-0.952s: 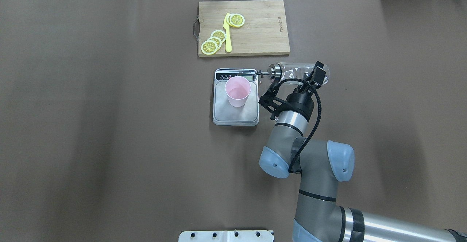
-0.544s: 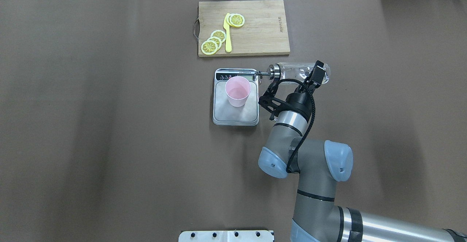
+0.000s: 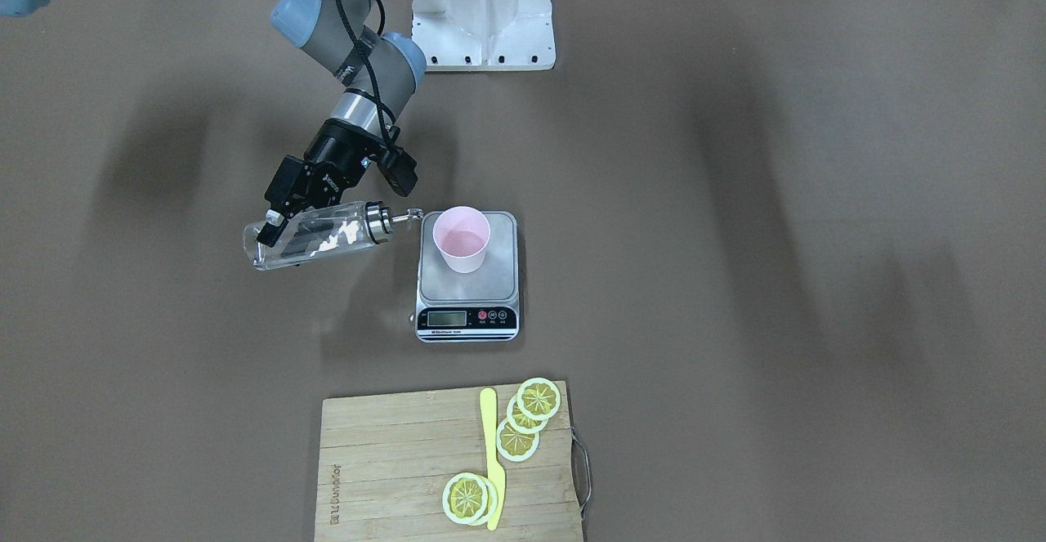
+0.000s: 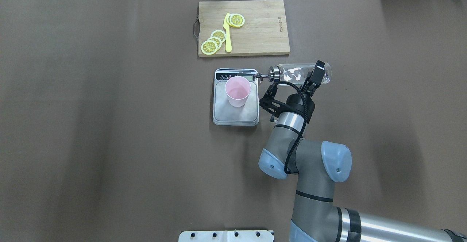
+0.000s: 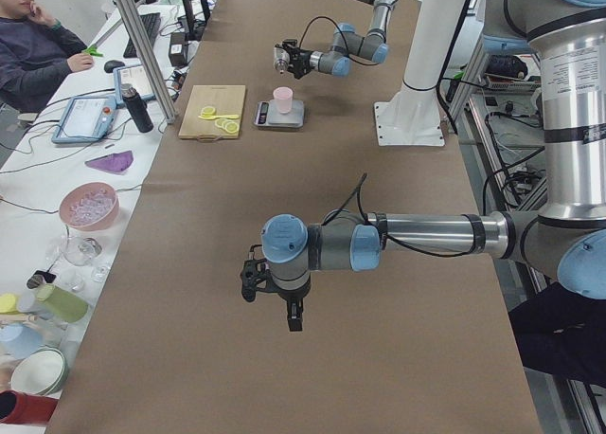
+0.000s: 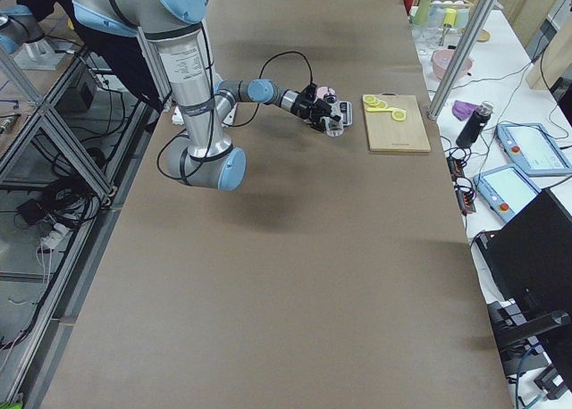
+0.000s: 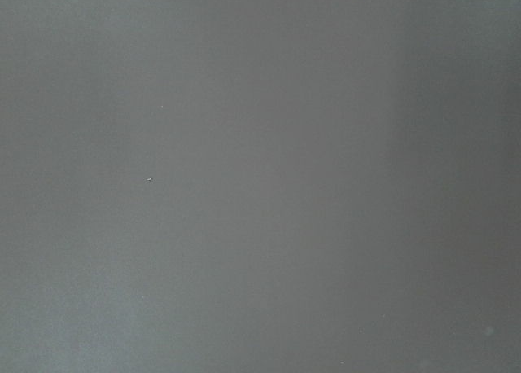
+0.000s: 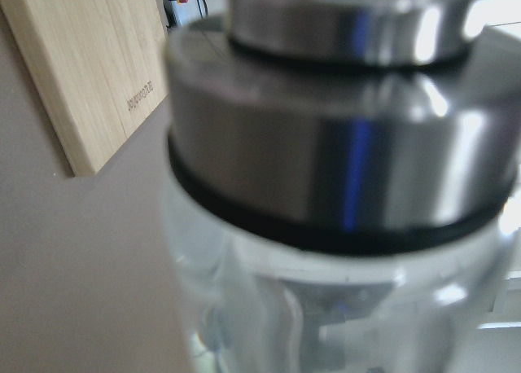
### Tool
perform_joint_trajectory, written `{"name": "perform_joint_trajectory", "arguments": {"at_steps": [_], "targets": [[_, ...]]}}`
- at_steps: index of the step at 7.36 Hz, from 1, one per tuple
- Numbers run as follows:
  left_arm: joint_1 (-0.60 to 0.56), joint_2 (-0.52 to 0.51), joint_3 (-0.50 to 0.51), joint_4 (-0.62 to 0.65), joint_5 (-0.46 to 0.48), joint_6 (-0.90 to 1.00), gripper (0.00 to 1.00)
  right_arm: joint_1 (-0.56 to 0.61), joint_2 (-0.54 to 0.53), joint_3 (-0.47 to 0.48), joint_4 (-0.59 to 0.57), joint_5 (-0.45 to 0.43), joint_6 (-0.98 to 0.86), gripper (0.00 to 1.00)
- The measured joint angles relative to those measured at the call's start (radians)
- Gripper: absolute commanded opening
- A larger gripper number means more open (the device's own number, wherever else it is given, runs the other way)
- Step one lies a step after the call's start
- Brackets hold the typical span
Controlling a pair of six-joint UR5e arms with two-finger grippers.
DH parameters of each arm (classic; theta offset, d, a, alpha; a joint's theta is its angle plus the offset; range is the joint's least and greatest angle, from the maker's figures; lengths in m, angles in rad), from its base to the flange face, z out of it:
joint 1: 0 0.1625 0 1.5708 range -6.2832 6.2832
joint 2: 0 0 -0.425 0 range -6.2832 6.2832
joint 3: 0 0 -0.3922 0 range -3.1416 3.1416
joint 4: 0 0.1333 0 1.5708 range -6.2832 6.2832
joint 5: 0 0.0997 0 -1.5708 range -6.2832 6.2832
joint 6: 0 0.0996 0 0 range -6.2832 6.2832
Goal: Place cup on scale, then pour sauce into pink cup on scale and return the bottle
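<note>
Nearest the robot's left end, the left hand hangs over bare brown surface, well apart from everything else; it shows only in that side view, so I cannot tell whether it is spread or pressed together. The left wrist view gives nothing but flat grey.

Farther out, the right hand pinches the bottle round its glass body; the bottle lies close to level, held off the surface, with its metal collar and spout turned toward the scale; the spout tip sits at the scale's corner beside the display, just short of the cup. Clear sauce glints inside the glass. Pale lettering on the hand's black body is too small to read.

The cup stands upright on the silver platform; the print under the LCD is illegible.

Beyond lies a wooden cutting board with lemon slices and a yellow knife; its burnt-in brand mark along one short edge cannot be made out, even in the blurred right wrist view.
</note>
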Motion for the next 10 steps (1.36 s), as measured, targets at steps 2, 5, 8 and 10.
{"name": "perform_joint_trajectory", "arguments": {"at_steps": [2,5,8,10], "targets": [[0.0,0.0,0.003,0.0,0.0,0.0,0.98,0.0,0.007,0.0,-0.037,-0.011,0.0,0.0],[0.0,0.0,0.014,-0.003,0.0,0.001,0.98,-0.003,0.037,0.0,-0.121,-0.03,0.0,0.0],[0.0,-0.001,0.025,-0.005,0.0,0.003,0.98,-0.01,0.062,0.0,-0.192,-0.034,0.0,0.0],[0.0,-0.001,0.029,-0.005,0.0,0.004,0.98,-0.011,0.065,0.0,-0.226,-0.038,0.0,0.0]]}}
